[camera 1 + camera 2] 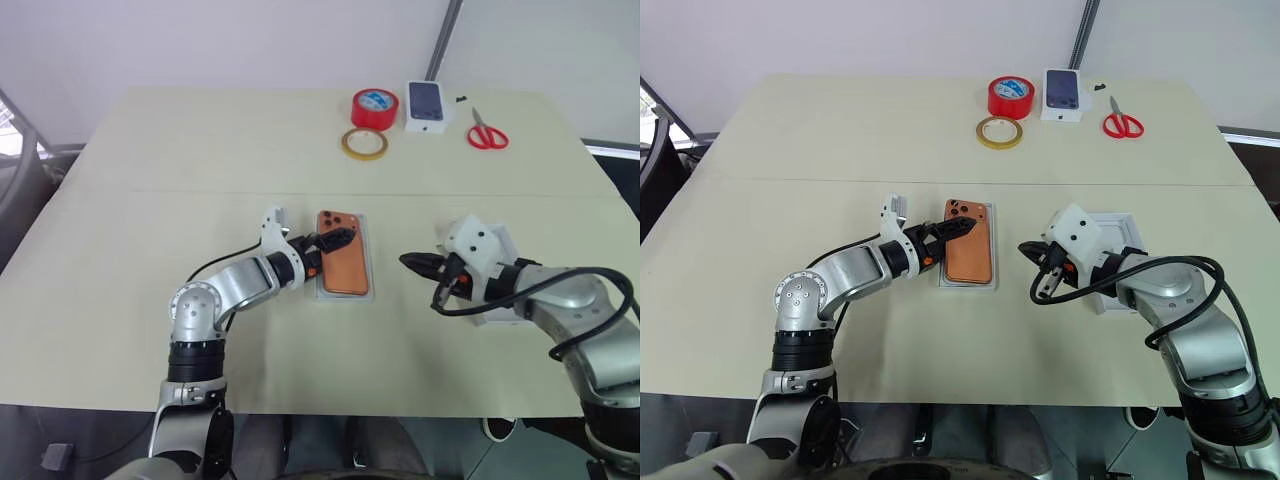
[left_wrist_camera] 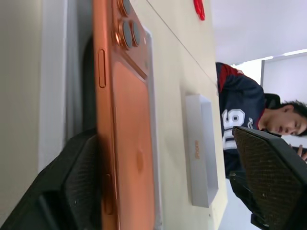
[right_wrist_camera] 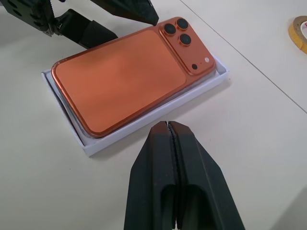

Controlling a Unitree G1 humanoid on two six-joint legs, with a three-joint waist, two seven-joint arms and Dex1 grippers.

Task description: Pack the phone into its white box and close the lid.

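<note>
The orange phone (image 1: 345,262) lies back up, camera end far from me, inside the shallow white box (image 3: 120,136) at the table's middle. My left gripper (image 1: 335,240) reaches in from the left and is open. One finger (image 2: 72,187) sits against the phone's near long edge, and the other finger (image 2: 273,177) stands well away over the phone. My right gripper (image 1: 408,262) is shut and empty, hovering right of the box with its tip (image 3: 167,125) pointing at the box's side. The white lid (image 1: 1120,228) lies on the table at the right, partly hidden behind my right wrist.
At the table's far side sit a red tape roll (image 1: 375,107), a yellowish tape ring (image 1: 365,144), a small white box printed with a dark phone (image 1: 426,106) and red scissors (image 1: 487,133). A person in a dark jersey (image 2: 237,120) is beyond the table's right end.
</note>
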